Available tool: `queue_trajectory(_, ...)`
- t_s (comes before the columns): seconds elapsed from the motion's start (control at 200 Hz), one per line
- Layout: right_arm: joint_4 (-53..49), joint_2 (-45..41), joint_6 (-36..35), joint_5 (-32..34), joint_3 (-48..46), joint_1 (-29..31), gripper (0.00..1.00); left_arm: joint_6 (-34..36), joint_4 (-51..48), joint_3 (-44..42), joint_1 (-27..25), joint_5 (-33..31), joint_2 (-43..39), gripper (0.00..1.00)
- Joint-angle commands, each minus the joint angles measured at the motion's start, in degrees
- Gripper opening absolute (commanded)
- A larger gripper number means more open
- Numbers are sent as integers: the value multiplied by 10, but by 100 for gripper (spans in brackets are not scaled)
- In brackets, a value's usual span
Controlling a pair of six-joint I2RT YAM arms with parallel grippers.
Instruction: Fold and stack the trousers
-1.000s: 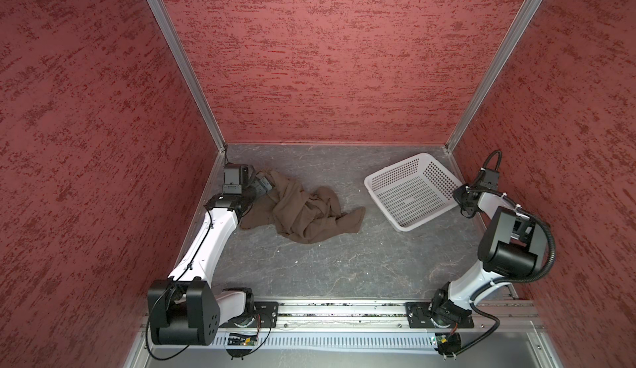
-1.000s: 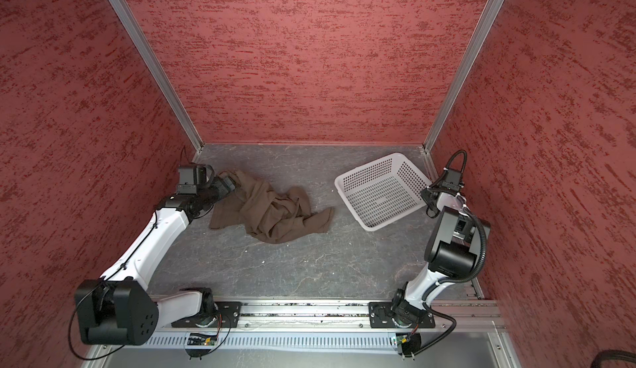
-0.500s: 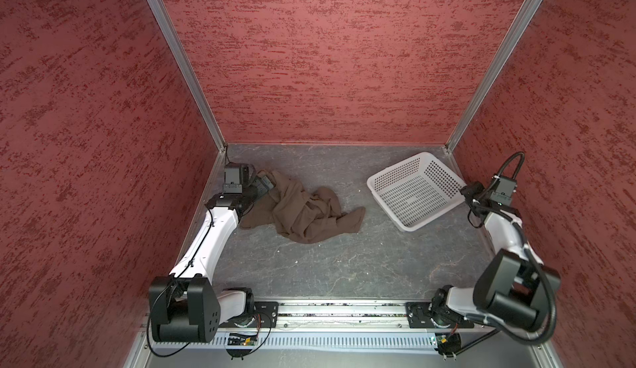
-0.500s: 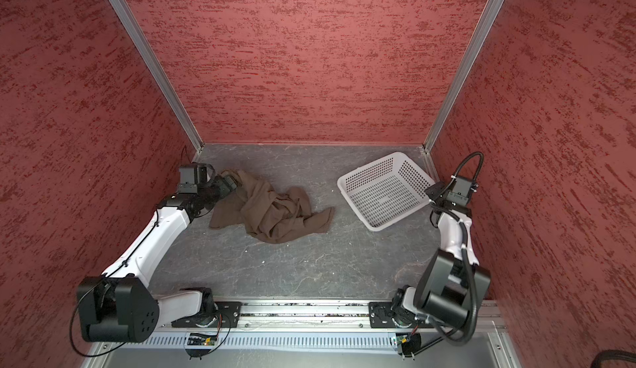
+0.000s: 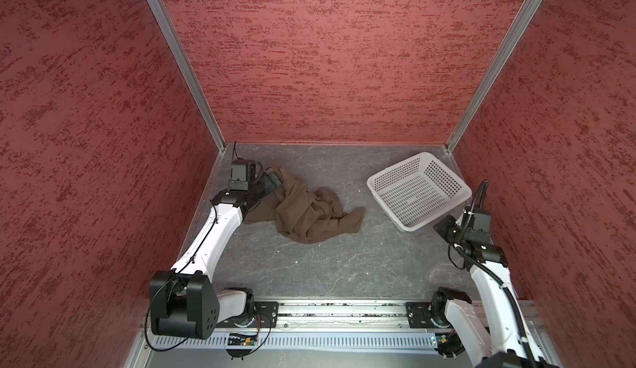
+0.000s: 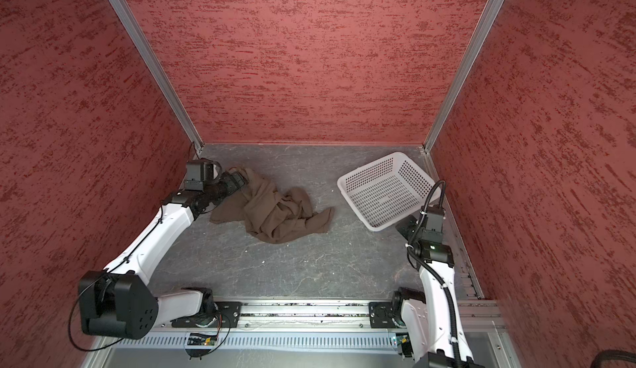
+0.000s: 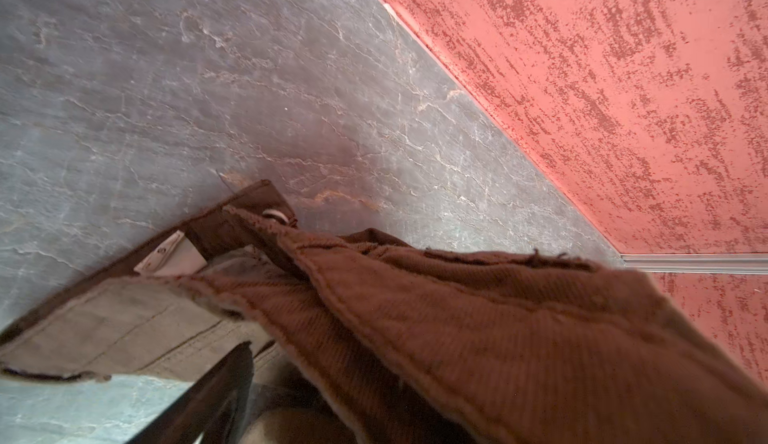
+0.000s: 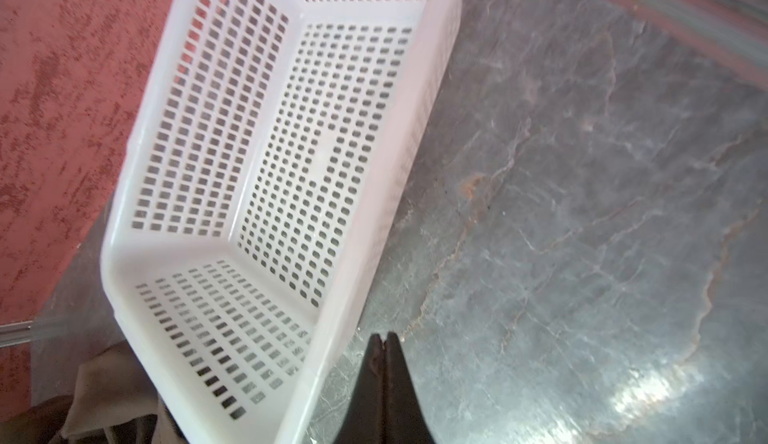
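Brown trousers (image 5: 303,208) are lying centre-left, left gripper (image 5: 273,181) gaping at their edge. Right gripper (image 8: 384,340), closed, is hovering beside the basket (image 8: 390,163) rim.

Desk (image 5: 309,273): grey, stone-veined surface, bare across the middle and toward 6 o'clock. Two items lie on it.

Item one: trousers (image 5: 303,211), dark brown, in a crumpled, unfolded heap at about 10 o'clock from the desk centre, with one end trailing toward 3 o'clock.

Item two: white perforated basket (image 5: 384,205), at about 2 o'clock, set askew to the desk edges and apart from the trousers.
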Motion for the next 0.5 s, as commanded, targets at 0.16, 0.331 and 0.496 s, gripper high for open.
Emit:
queue_trajectory(0.16,82,81,20,-56,-46,29,0,-13,-2,19,-18,-6,-9,95)
queue_trajectory(0.331,140,173,19,-73,-3,34,0,-16,-5,28,-19,-19,-3,95)
queue_trajectory(0.496,197,269,20,-87,53,35,0,-12,-13,49,-19,-17,13,95)
